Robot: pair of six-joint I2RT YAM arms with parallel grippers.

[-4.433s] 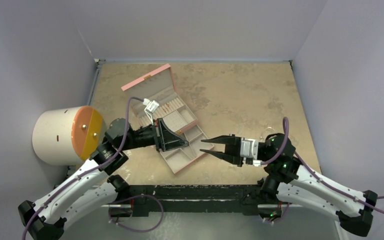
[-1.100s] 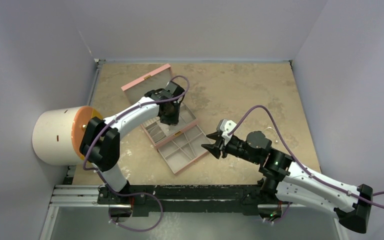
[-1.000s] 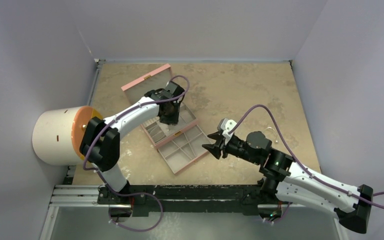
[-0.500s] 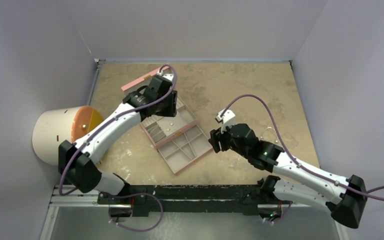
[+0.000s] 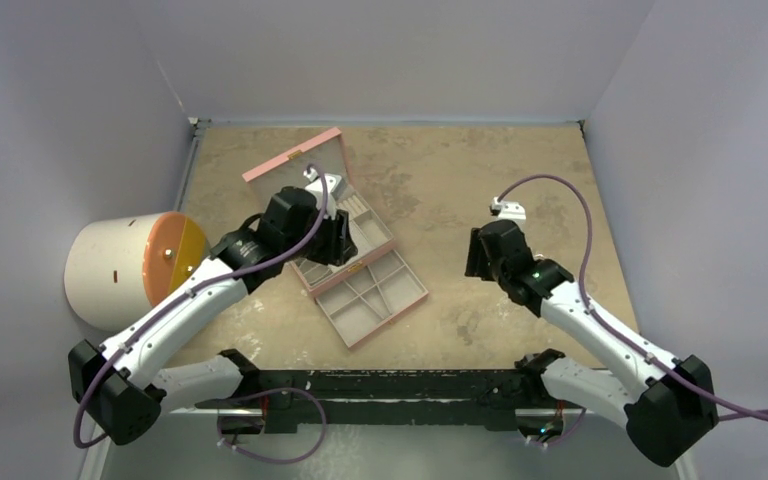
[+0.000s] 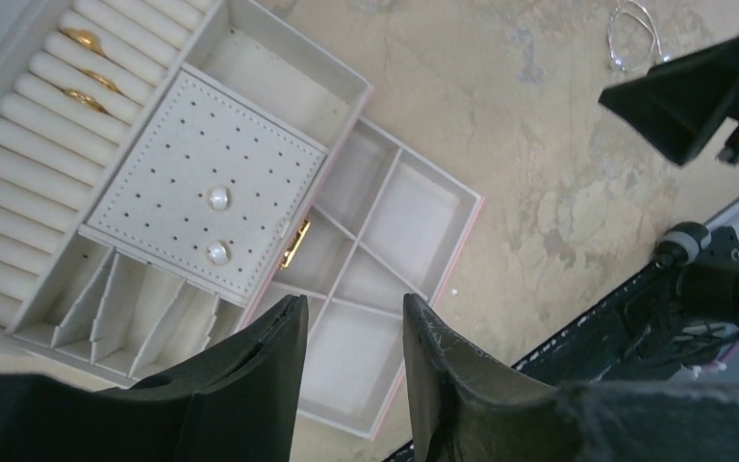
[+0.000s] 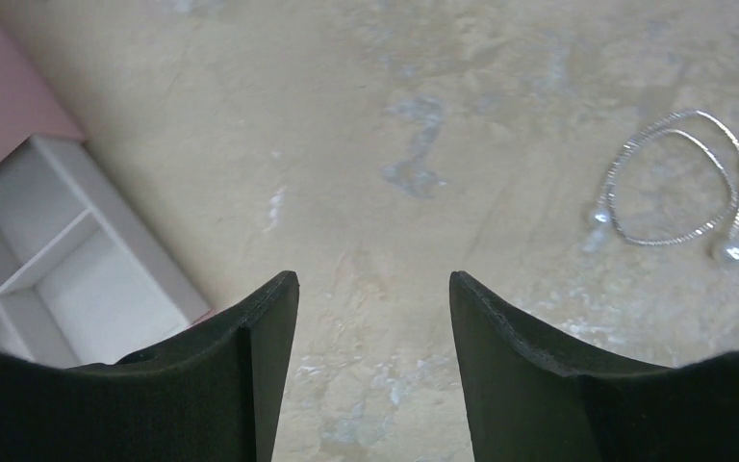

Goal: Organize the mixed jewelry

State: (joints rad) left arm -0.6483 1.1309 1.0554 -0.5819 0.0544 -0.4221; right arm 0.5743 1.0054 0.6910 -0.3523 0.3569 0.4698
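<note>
The pink compartmented box point(image 5: 385, 292) lies open mid-table, its drawer pulled out. In the left wrist view three gold rings point(image 6: 85, 39) sit in the ring rolls and two pearl studs point(image 6: 217, 199) sit on the perforated pad of the box point(image 6: 346, 96). A thin silver bangle point(image 7: 675, 178) with pearl ends lies on the bare table right of the box; it also shows in the left wrist view point(image 6: 632, 35). My left gripper point(image 6: 354, 313) is open and empty above the drawer, also seen from above point(image 5: 338, 240). My right gripper point(image 7: 373, 284) point(image 5: 474, 262) is open and empty over bare table, right of the box.
A white cylinder with an orange lid point(image 5: 125, 270) lies at the left wall. The box lid point(image 5: 290, 157) stands open towards the back. The drawer's corner point(image 7: 58, 250) shows left of my right gripper. Walls close the table on three sides.
My left arm has come down lower over the box. My right arm has swung right, away from the drawer. Both grippers stay empty.
</note>
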